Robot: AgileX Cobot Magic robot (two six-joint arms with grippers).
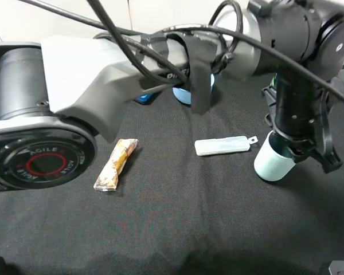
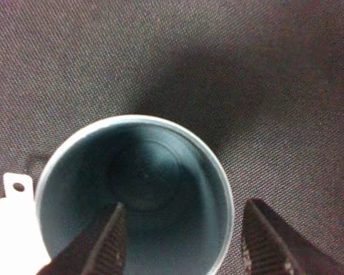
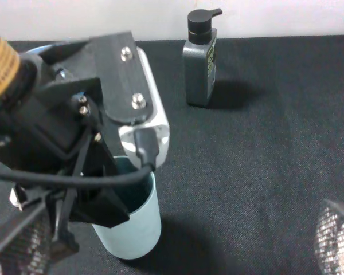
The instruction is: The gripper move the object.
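While 1 pale teal-blue tapered plastic cup (image 1: 273, 163) stands directly beneath it, the left claw (image 2: 183, 212) is parted fairly wide, both black ribbed fingers above the cup, clamping nothing. 1 clear flat plastic case (image 1: 222, 145) lies just beside it. The right claw (image 3: 178, 240) gapes wide, empty.

Black cloth (image 1: 160, 229), white wall (image 3: 275, 17)

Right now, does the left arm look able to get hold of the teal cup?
Not yet. The left arm's fingers are apart and above the rim of the upright cup, neither one inside it. The cup's wall is not between them, so closing now would not grip it.
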